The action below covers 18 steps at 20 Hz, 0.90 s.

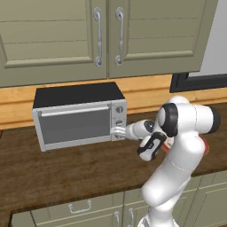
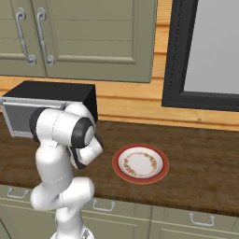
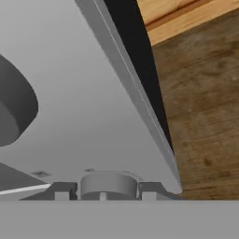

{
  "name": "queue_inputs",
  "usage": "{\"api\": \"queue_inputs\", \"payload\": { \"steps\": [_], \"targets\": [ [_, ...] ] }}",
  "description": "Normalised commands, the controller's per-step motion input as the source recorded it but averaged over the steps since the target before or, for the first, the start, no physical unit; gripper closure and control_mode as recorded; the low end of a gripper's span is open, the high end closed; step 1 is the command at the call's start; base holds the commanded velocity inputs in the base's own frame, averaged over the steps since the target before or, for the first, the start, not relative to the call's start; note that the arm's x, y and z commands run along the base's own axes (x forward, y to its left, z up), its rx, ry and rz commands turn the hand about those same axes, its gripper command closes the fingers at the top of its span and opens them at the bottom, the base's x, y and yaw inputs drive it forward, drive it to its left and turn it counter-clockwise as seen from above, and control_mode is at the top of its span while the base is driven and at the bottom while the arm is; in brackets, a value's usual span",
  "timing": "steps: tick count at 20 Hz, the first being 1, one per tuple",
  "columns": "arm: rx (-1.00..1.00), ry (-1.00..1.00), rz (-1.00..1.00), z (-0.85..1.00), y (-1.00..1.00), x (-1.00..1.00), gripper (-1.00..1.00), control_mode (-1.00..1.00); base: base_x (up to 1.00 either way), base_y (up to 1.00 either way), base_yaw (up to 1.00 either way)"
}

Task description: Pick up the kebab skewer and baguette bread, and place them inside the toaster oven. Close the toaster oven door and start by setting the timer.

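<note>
The white arm's two-finger gripper point(image 1: 118, 131) is pressed up against the side panel of the silver-grey, black-topped toaster oven point(image 1: 73, 95), at the lowest of its three round knobs. In the hand view the jaws stand narrowly apart with the round grey timer knob point(image 3: 108, 185) between their tips; they appear closed on it, one tip on each side. A second, larger-looking grey knob point(image 3: 14, 109) sits farther out ahead of the jaws on the same panel. The silver-framed, dark-glass toaster oven door point(image 1: 74, 125) lies off to one side of the jaws and is shut, its bar handle along the top edge. The dark glass hides the inside, so whether the kebab skewer and baguette bread lie in there cannot be told. A red-rimmed patterned plate point(image 2: 140, 164) sits behind the arm on the brown wooden counter point(image 2: 205, 158), bare.

Judging from this, only the timer twist remains. The risks: the tips hold just the knob's rim, so they could slip round it without turning it; an off-axis wrist roll could drag the fingers off the knob or shove the light oven along the counter.
</note>
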Motion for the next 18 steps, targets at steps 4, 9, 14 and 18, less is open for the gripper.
{"api": "queue_inputs", "payload": {
  "steps": [4,9,14,18],
  "targets": [
    [0.13,0.02,0.00,0.00,-0.12,0.00,1.00,-1.00,0.00,0.00,0.00],
    [0.14,0.02,0.00,0.00,-0.10,0.00,1.00,-1.00,0.00,0.00,0.00],
    [0.14,0.01,0.00,0.00,-0.10,0.00,1.00,-1.00,0.00,0.00,0.00],
    [0.15,0.00,0.00,0.00,-0.11,0.00,1.00,-1.00,0.00,0.00,0.00]
  ]
}}
